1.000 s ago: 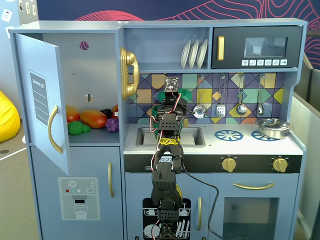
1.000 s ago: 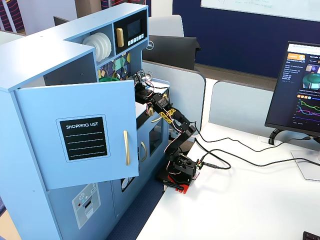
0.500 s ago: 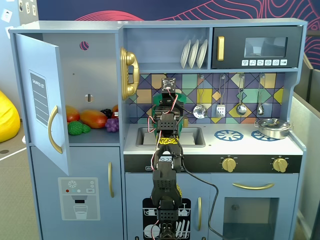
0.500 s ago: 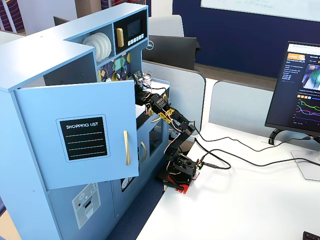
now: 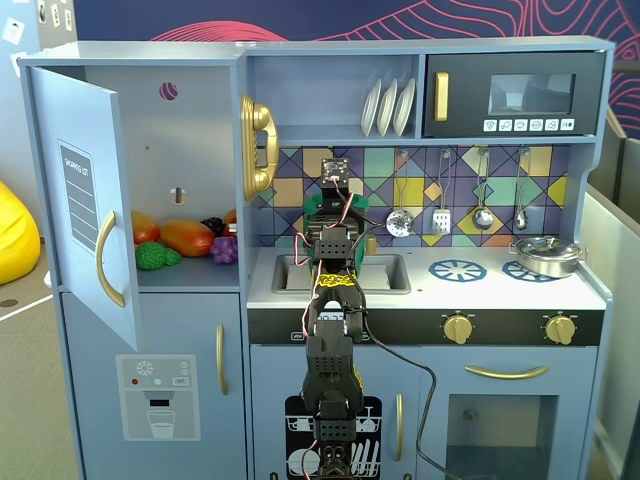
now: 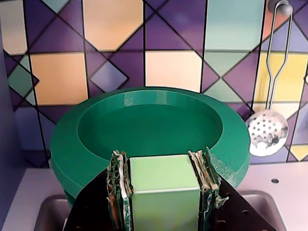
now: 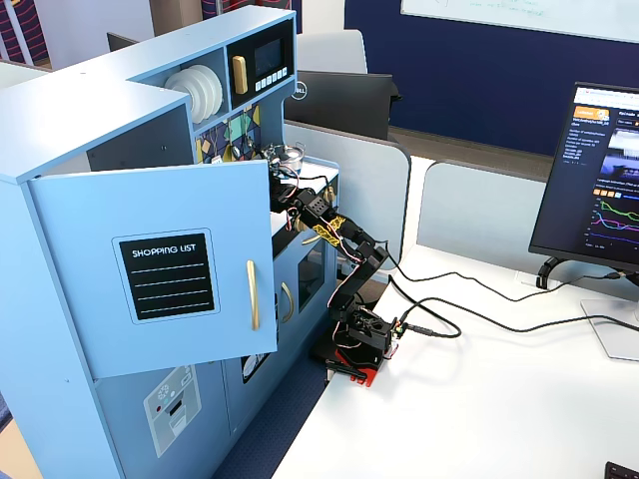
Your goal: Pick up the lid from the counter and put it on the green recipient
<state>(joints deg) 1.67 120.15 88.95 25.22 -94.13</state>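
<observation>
Claw (image 6: 163, 185) clamped on the lid's (image 6: 149, 130) pale tab | lid held level above the sink (image 5: 340, 272), green recipient hidden beneath | risk: misjudged drop seats lid crooked, slipping into sink

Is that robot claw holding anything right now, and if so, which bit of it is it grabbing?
Yes. The gripper is shut on the flat round green plastic lid, pinching its light-green block-shaped tab between both fingers.

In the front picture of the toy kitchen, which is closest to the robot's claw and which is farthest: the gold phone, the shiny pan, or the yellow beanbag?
From the claw, in the fixed view facing the kitchen:
1. Gold phone, just left on the wall.
2. Shiny pan, right end of the counter.
3. Yellow beanbag, far left on the floor.
</observation>
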